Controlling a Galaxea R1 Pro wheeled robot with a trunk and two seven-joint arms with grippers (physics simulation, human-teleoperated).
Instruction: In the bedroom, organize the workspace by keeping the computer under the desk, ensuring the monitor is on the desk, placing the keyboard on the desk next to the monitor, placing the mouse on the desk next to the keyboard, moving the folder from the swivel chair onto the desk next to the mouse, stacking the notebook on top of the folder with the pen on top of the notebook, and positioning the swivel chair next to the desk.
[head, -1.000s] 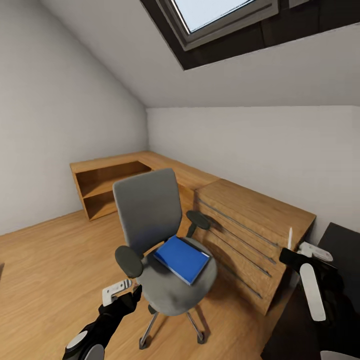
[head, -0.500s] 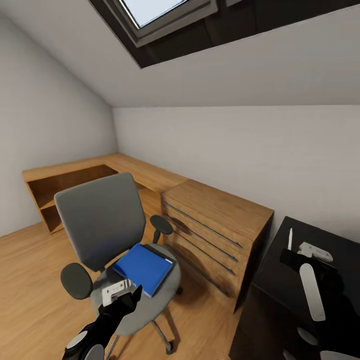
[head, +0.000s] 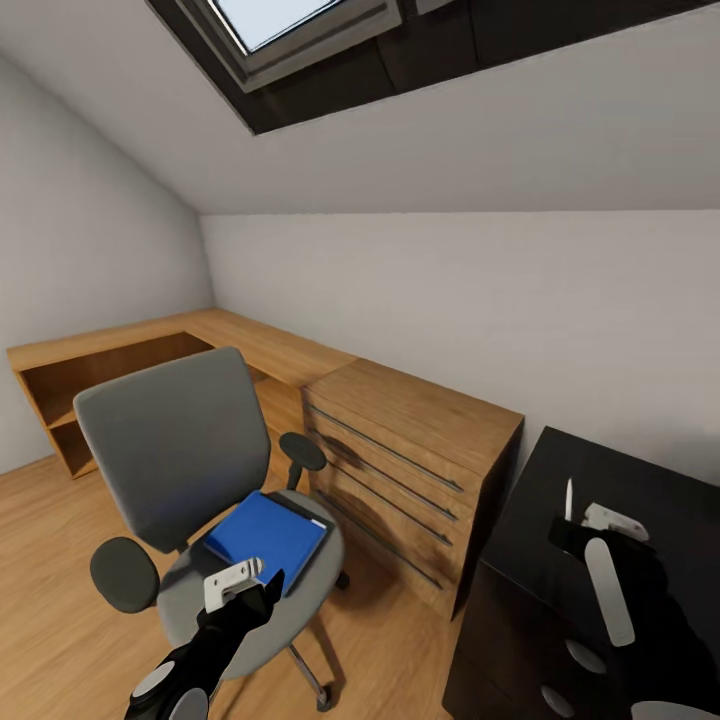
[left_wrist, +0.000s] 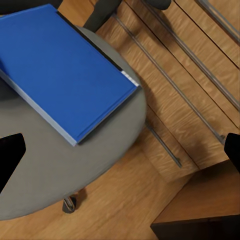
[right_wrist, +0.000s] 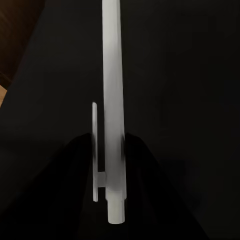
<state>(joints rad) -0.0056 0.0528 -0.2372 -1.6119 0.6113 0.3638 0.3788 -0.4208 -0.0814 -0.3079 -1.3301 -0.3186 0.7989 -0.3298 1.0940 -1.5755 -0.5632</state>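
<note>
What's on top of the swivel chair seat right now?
A blue folder lies flat on the swivel chair seat. Whatever is beneath the folder is covered.

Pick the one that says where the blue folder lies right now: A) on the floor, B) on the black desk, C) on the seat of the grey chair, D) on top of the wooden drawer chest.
C: the folder lies flat on the chair's grey seat, in front of the backrest, as the left wrist view also shows.
</note>
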